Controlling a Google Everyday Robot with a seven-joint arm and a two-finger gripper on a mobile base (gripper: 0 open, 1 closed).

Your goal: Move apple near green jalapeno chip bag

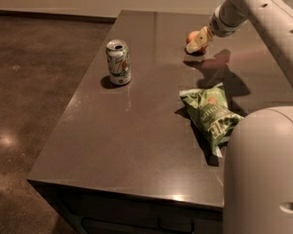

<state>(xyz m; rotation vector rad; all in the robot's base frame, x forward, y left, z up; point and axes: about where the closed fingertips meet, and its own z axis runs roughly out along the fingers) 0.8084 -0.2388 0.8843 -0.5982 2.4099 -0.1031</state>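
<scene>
The small red-orange apple (191, 36) sits on the far right part of the dark table (136, 130). My gripper (198, 41) reaches down from the upper right and is right at the apple, covering its right side. The crumpled green jalapeno chip bag (211, 115) lies flat on the table nearer to the camera, well apart from the apple, and its right end is hidden behind my arm's pale body (263, 174).
A white-green soda can (118, 62) stands upright at the left of the table, near its left edge. My arm (263, 18) crosses the top right corner. The brown floor (29, 82) lies to the left.
</scene>
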